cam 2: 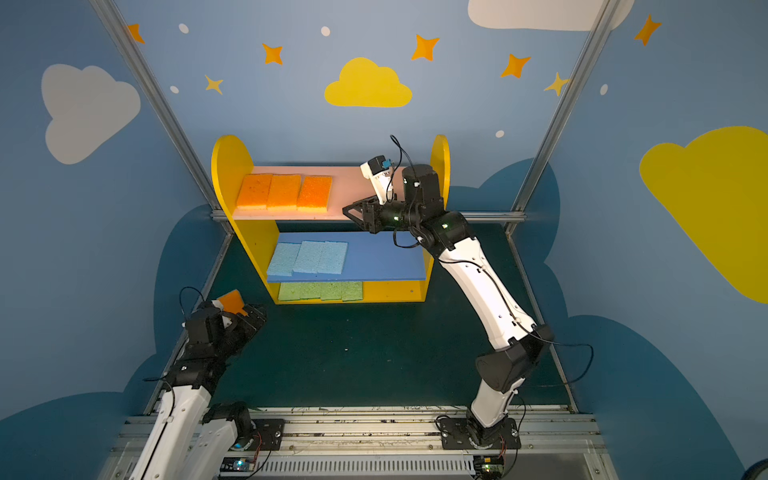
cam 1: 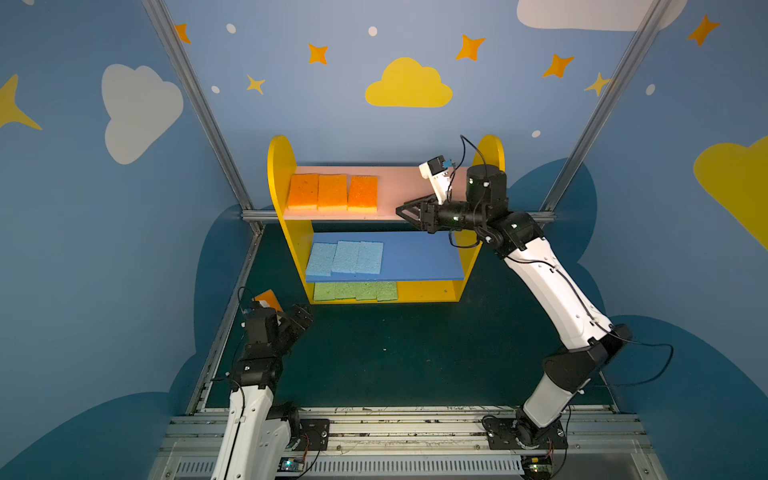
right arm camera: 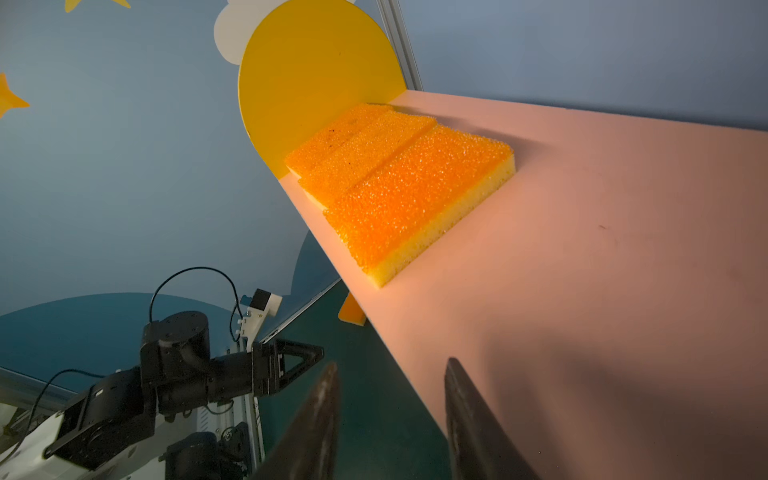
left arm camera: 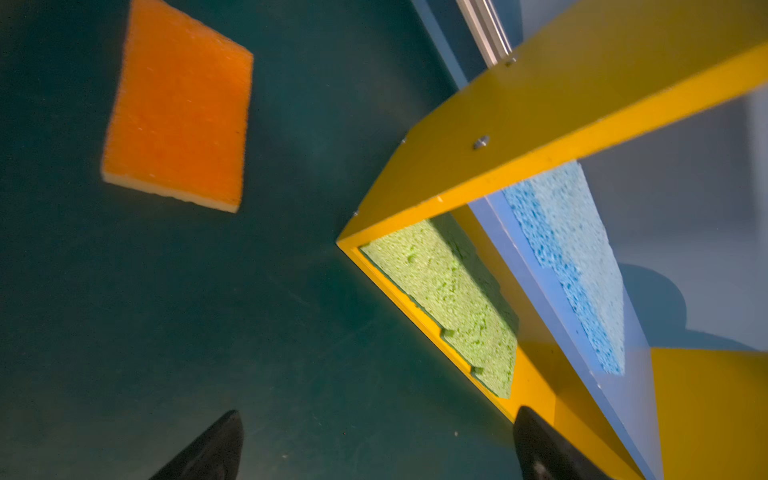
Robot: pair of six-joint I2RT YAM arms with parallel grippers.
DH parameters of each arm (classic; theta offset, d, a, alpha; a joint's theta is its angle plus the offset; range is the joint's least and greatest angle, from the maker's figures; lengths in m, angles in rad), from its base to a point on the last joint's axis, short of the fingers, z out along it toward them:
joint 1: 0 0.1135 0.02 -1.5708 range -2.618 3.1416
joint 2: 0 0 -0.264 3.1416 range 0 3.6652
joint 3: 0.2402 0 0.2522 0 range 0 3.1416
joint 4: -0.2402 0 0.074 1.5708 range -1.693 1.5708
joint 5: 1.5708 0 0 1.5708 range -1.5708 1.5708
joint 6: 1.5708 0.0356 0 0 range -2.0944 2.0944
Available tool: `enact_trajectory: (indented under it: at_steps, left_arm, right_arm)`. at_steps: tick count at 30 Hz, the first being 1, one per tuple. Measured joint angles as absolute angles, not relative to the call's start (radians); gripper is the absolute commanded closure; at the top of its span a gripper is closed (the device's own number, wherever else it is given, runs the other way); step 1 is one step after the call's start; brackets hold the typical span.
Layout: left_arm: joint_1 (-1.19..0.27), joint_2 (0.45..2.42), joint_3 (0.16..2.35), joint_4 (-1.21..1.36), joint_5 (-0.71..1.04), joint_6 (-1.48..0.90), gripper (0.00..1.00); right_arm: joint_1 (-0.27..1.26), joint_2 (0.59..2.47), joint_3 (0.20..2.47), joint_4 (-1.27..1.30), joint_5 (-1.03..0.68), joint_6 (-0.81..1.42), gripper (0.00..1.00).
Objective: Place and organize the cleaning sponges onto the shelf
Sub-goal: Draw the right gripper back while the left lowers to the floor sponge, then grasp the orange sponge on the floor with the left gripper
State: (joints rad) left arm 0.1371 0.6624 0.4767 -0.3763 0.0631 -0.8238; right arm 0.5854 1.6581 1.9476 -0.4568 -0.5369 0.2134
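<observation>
1. Here, the dark green tabletop (cam 1: 415, 353) carries everything, with the shelf (cam 1: 282, 174) standing at its far middle in both top views.
2. The shelf has three tiers between yellow round-topped side panels: a pink board (cam 1: 401, 187) on top, a blue board (cam 1: 419, 257) in the middle and a yellow board (cam 1: 428, 291) at the bottom.
3. The right hand (cam 1: 405, 210) reaches in from the right to the near edge of the pink board. Its fingers (right arm camera: 465, 407) stand apart with nothing between them, clear of the sponges.
4. The left hand (cam 1: 301, 318) hovers low at the near left of the shelf, spread wide and holding nothing.
5. Four green sponges (cam 1: 355, 291) lie in a row on the left part of the yellow board.
6. Three orange sponges (cam 1: 332, 192) lie side by side on the left part of the pink board, orange faces up.
7. Three blue sponges (cam 1: 345, 257) lie on the left part of the blue board, edges slightly overlapping.
8. A fourth orange sponge (left arm camera: 178, 108) lies flat on the tabletop just beside the left hand, left of the shelf.
</observation>
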Motion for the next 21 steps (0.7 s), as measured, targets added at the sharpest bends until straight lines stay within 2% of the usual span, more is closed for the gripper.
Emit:
enact_trajectory:
  at_steps: [2, 3, 5, 8, 9, 10, 14, 17, 21]
  left_arm:
    - [0.153, 0.685, 0.474, -0.358, 0.037, -0.823, 0.02]
    - [0.157, 0.703, 0.472, -0.338, 0.027, -0.818, 0.03]
    - [0.159, 0.742, 0.465, -0.291, 0.003, -0.809, 0.07]
    - [0.168, 0.831, 0.465, -0.237, -0.037, -0.793, 0.06]
    - [0.176, 0.87, 0.474, -0.234, -0.046, -0.788, 0.03]
    - [0.183, 0.903, 0.488, -0.236, -0.05, -0.781, 0.0]
    - [0.231, 1.11, 0.646, -0.294, -0.046, -0.726, 0.0]
    - [0.28, 1.232, 0.783, -0.342, -0.024, -0.665, 0.0]
    - [0.352, 1.34, 0.883, -0.387, 0.024, -0.579, 0.0]
  right_arm:
    - [0.583, 1.575, 1.832, -0.398, -0.534, 0.222, 0.74]
    - [0.583, 1.539, 1.779, -0.368, -0.534, 0.229, 0.77]
    - [0.583, 1.467, 1.67, -0.295, -0.53, 0.256, 0.75]
    - [0.582, 1.378, 1.512, -0.185, -0.525, 0.292, 0.65]
    - [0.582, 1.359, 1.472, -0.157, -0.524, 0.301, 0.61]
    - [0.581, 1.347, 1.444, -0.138, -0.524, 0.309, 0.55]
    - [0.575, 1.301, 1.321, -0.05, -0.506, 0.317, 0.34]
    - [0.563, 1.269, 1.248, 0.007, -0.498, 0.323, 0.28]
    - [0.54, 1.256, 1.202, 0.091, -0.511, 0.345, 0.26]
